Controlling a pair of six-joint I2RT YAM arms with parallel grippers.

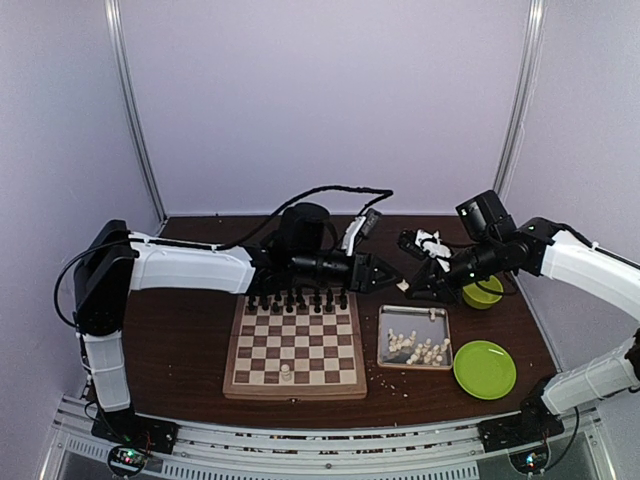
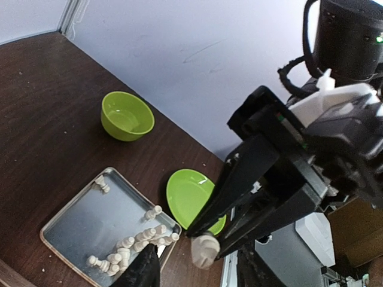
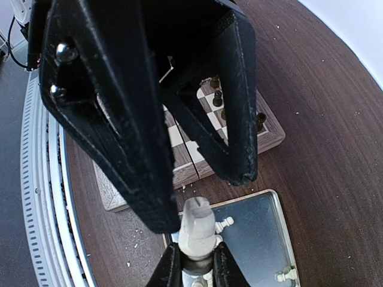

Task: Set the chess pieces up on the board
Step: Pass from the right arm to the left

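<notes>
Chess pieces mostly heaped in tray, right of board, toward near edge of tabletop. One cream piece aloft over mid-tabletop, nearer far edge, pinched at base by right claw. Left claw spread wide around it, not clamped. Risk: right claw lets go before left closes, or left nips rounded head off-centre; piece drops and rolls.
</notes>
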